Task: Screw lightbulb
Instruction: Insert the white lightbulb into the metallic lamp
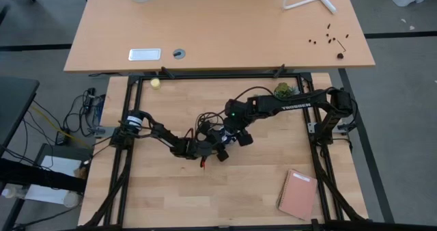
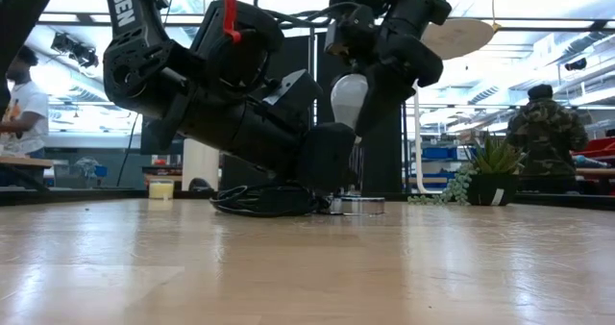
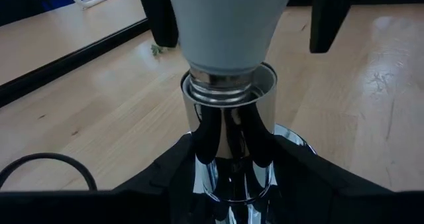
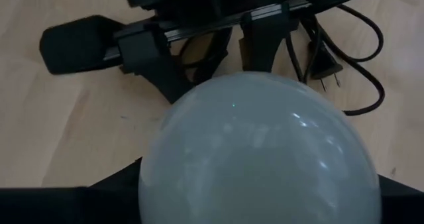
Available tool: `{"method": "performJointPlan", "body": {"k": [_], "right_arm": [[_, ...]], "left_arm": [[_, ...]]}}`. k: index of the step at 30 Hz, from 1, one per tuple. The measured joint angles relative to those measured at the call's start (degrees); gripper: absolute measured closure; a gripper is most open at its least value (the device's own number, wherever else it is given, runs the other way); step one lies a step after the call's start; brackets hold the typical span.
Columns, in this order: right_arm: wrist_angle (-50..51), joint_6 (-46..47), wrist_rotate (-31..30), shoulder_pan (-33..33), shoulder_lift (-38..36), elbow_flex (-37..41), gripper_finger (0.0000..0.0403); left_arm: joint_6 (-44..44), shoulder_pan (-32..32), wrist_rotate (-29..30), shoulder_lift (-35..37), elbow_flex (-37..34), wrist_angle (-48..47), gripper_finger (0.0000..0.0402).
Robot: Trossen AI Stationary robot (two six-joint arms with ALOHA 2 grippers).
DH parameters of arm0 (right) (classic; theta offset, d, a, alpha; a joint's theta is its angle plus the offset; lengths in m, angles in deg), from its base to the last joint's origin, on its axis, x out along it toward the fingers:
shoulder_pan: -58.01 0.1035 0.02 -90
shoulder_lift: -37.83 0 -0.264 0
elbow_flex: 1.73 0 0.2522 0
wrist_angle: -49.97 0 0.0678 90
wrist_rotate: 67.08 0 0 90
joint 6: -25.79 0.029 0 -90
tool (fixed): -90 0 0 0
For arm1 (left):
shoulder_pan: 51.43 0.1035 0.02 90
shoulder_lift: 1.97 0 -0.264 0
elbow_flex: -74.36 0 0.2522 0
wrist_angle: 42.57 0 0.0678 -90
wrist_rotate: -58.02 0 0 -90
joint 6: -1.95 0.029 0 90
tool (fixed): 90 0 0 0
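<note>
Right gripper [image 2: 370,94] is pinching the lightbulb [image 3: 228,22], its base entering the socket [image 3: 230,128] that the left gripper [image 3: 228,184] is clamping; threading is seemingly barely begun.

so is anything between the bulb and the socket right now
Nothing visible. In the left wrist view the bulb has its threaded base already at the mouth of the socket, with no object between them. The left gripper is closed around the socket's stem, and the right gripper holds the bulb from above.

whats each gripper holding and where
Right gripper holds the white pear-shaped lightbulb by its globe; left gripper clamps the shiny metal socket stem.
</note>
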Motion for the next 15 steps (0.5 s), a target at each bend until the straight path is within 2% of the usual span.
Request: {"method": "performJointPlan", "body": {"k": [9, 15], "right_arm": [[2.1, 6.3, 4.3, -0.1, -0.1, 0.0, 0.0137], [2.9, -2.9, 5.1, 0.1, -0.1, 0.0, 0.0138]], "left_arm": [[3.0, -0.3, -0.8, 0.0, 0.0, 2.4, 0.0215], [6.0, -0.6, -2.0, -0.1, -0.1, 3.2, 0.0215]]}}
